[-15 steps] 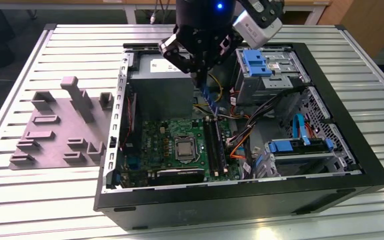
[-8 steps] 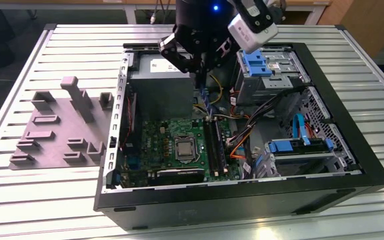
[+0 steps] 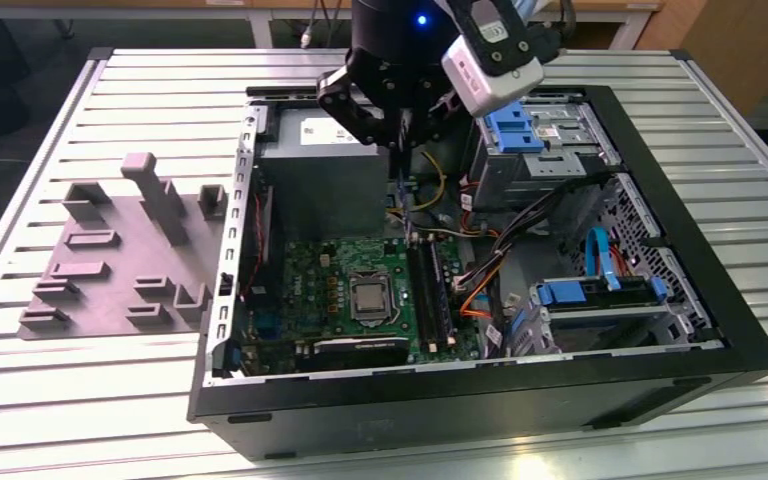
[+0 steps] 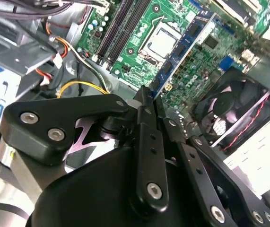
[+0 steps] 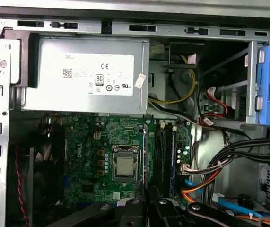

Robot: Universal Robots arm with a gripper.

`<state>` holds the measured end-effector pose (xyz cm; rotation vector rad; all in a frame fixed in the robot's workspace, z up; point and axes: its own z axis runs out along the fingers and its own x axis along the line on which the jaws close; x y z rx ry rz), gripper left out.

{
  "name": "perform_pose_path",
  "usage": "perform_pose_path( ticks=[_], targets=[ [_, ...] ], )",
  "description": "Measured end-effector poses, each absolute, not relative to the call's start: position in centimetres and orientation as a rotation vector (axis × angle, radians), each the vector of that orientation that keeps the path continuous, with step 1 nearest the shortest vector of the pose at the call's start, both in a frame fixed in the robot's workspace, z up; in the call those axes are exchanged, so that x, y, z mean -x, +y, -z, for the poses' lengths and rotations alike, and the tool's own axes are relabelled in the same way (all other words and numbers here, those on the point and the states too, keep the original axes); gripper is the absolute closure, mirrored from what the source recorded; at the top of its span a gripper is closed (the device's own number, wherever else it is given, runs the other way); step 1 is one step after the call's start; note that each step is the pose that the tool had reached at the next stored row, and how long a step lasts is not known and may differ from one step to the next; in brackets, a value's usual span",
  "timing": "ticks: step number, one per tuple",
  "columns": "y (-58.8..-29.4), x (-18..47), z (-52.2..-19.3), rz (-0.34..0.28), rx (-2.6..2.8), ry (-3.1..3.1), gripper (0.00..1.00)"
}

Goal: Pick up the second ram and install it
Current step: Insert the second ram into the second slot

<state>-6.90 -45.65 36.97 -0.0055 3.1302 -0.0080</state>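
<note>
One claw (image 3: 404,135) grips one second ram (image 4: 179,52) above the motherboard (image 3: 344,290).

In the second wrist view the black gripper (image 4: 146,101) fills the foreground, its jaws closed together on the edge of the second ram (image 4: 179,49), a thin stick running away toward the green motherboard (image 4: 191,71). On the board sit the silver processor (image 4: 162,42) in its socket and long black memory slots (image 4: 120,28). A black case fan (image 4: 229,111) with a red wire lies nearby, and yellow cables (image 4: 80,87) curl beside the board.
</note>
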Motion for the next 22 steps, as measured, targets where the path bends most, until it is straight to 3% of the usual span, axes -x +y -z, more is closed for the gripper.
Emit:
perform_pose_path(
  ticks=[22],
  targets=[
    [-45.6,5.2,-35.7,0.008,0.002,3.130,0.86]
  ],
)
